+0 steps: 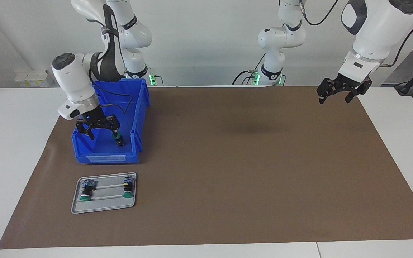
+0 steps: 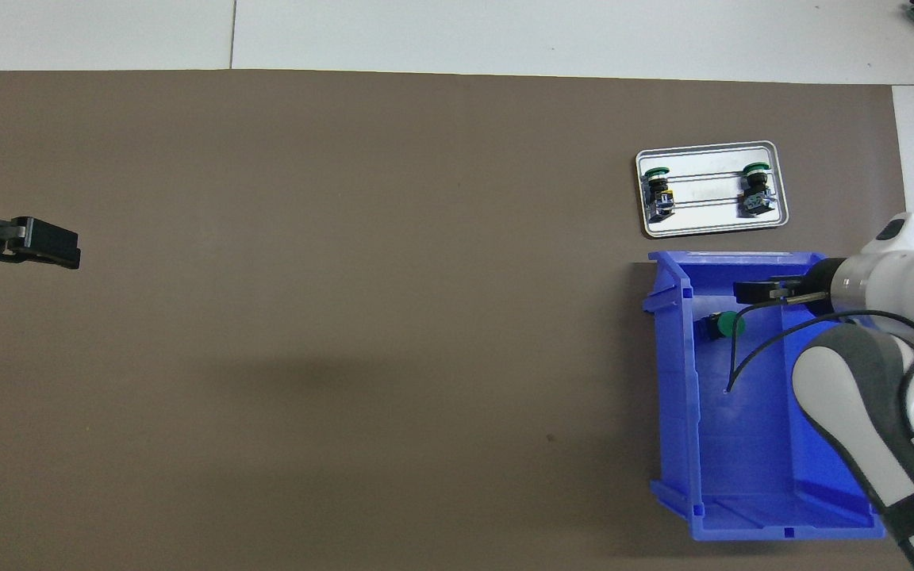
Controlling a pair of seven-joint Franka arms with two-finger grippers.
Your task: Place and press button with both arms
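A button (image 1: pixel 118 138) with a green cap and black body is inside the blue bin (image 1: pixel 134 114), close to one fingertip of my right gripper (image 1: pixel 103 134). That gripper hangs down into the bin with its fingers spread open and nothing between them. In the overhead view the button (image 2: pixel 720 325) shows apart from the right gripper (image 2: pixel 752 292). My left gripper (image 1: pixel 337 97) is open and empty, held above the brown mat's edge at the left arm's end of the table; it also shows in the overhead view (image 2: pixel 32 242).
A grey metal tray (image 1: pixel 106 206) lies on the mat farther from the robots than the bin, holding two more green-capped buttons (image 1: pixel 85 190) (image 1: pixel 128 188). The brown mat (image 1: pixel 228 161) covers most of the white table.
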